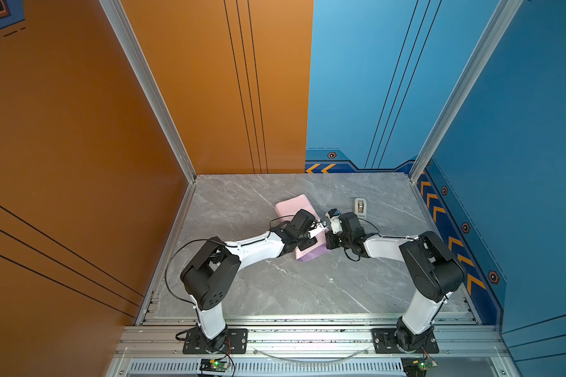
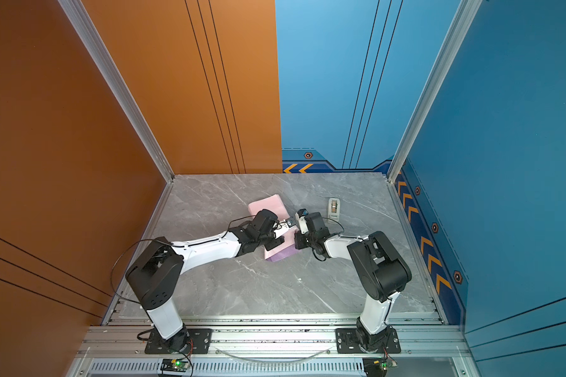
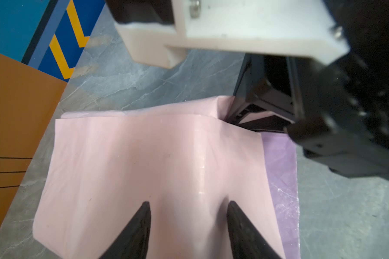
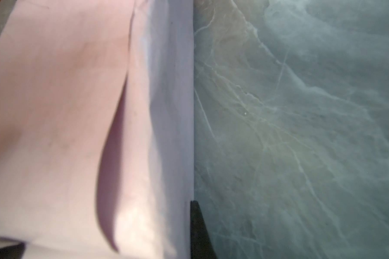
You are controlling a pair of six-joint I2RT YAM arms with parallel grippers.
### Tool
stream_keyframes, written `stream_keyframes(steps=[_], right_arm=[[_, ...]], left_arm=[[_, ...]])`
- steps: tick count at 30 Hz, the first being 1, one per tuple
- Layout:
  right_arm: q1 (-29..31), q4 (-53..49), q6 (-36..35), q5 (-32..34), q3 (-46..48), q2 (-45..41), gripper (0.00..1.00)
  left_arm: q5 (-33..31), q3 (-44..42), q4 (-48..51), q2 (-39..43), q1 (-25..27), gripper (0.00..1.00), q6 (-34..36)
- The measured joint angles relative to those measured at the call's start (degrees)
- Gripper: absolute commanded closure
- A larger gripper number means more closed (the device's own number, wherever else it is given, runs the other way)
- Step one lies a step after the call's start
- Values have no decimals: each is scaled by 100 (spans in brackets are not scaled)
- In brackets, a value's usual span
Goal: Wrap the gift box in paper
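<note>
I judge that I'm closing a side flap. The paper (image 3: 133,161) lies folded into a low, flat-topped bundle on the table (image 1: 275,287), near the dispenser (image 1: 360,208) and to its left in both top views. The box is hidden, and I take it to sit inside that bundle.

My left gripper (image 3: 189,215) stands half spread, with both tips pressed onto the pink top. My right gripper (image 4: 193,204) is closed tight on the edge facing the dispenser. One finger shows and the sheet hides the other, so I read it as pinching paper.

To do this well, I'd hold the left tips down as an anchor, pull the pinched edge taut and low, and crease it along the box's corner before letting go.

The sheet is thin, matte and softly wrinkled. It is pale pink outside, with a lilac strip (image 3: 281,179) showing. A glossy streak may be tape, but I can't tell. The table is smooth, veined grey stone.
</note>
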State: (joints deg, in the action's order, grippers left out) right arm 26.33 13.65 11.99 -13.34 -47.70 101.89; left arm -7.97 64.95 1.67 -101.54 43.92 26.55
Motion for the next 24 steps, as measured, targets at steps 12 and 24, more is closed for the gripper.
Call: stream_keyframes(steps=[12, 24], right_arm=[[0, -122, -109, 20, 225, -310, 91], [-404, -461, 52, -695, 608, -1285, 56]], left_arm=[[-87, 13, 72, -138, -42, 48, 280], [-109, 37, -15, -232, -42, 53, 280]])
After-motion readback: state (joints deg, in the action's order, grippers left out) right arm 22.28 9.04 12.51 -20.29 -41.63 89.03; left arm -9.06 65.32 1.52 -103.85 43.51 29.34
